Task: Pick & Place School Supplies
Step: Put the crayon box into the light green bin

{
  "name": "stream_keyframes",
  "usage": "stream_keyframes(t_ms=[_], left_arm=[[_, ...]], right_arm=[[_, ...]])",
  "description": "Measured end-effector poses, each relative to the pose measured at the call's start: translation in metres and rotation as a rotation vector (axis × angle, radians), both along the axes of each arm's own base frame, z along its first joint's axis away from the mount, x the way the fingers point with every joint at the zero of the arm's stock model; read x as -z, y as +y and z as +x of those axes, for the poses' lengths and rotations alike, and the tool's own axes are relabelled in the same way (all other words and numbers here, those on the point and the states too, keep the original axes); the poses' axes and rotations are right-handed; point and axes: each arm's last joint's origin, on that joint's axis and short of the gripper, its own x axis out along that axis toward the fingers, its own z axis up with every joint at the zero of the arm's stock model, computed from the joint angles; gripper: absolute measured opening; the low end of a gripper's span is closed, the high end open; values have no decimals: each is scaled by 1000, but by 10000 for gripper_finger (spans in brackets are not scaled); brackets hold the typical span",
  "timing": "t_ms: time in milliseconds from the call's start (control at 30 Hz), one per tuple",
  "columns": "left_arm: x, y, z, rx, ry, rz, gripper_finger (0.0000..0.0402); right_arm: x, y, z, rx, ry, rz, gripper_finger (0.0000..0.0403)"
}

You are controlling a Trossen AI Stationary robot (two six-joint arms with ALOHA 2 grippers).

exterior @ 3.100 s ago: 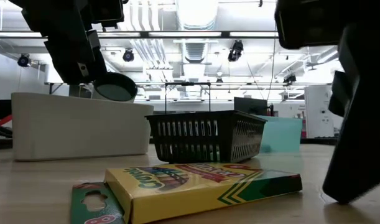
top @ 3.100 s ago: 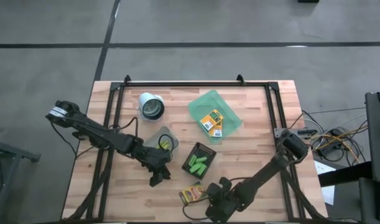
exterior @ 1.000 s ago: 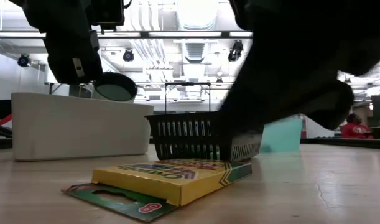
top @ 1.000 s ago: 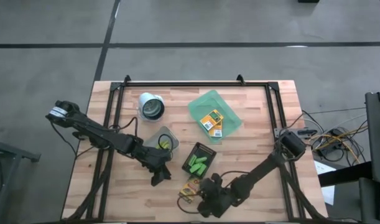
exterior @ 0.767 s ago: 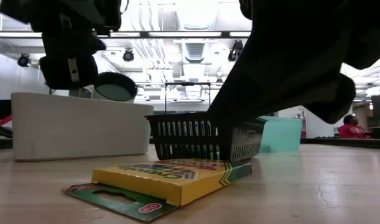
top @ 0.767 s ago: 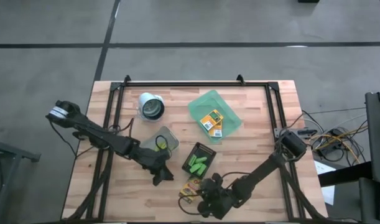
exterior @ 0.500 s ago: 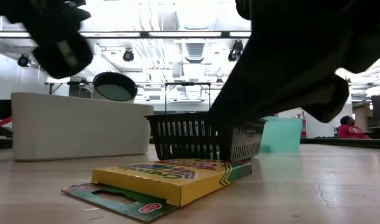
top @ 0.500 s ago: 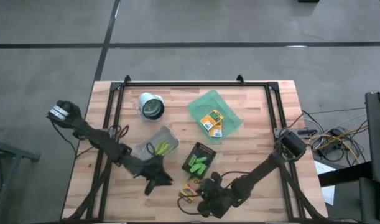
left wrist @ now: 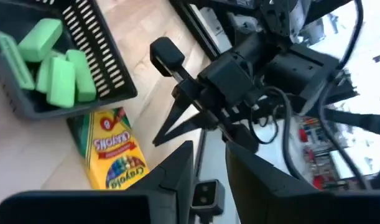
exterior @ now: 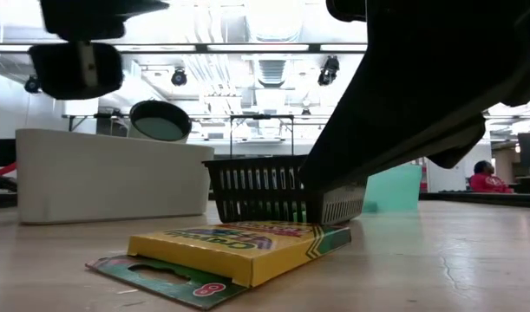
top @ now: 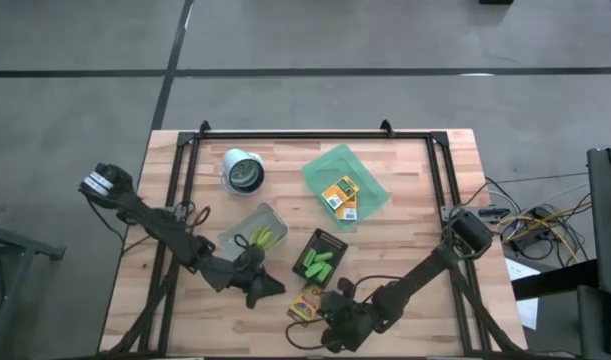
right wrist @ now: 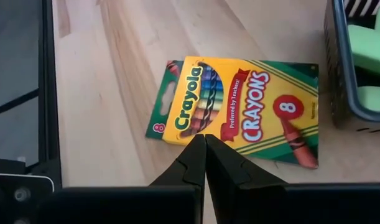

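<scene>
Yellow crayon box (right wrist: 242, 112) flat on table | right end effector (right wrist: 205, 144) closed, tips at its edge

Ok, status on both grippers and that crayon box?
Right gripper shut, empty, over the yellow-and-green crayon box flat on the wooden table. Left gripper empty, nearby. Black slatted basket beside the box.

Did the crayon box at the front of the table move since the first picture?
Yes. The crayon box slid closer to the black basket, and the shut right gripper sits beside it.
</scene>
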Motion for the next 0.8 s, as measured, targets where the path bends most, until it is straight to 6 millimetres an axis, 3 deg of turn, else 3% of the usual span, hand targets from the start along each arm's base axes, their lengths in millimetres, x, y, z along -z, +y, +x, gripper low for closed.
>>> stream_keyframes(t_ms=[333,800], left_arm=[[23,-29,44,115,198,73,99],[62,-20,52,72,332,40,99]], right_arm=[[1,-1,-1,-3,3,-12,8],[2,-6,0,116,-64,-54,8]])
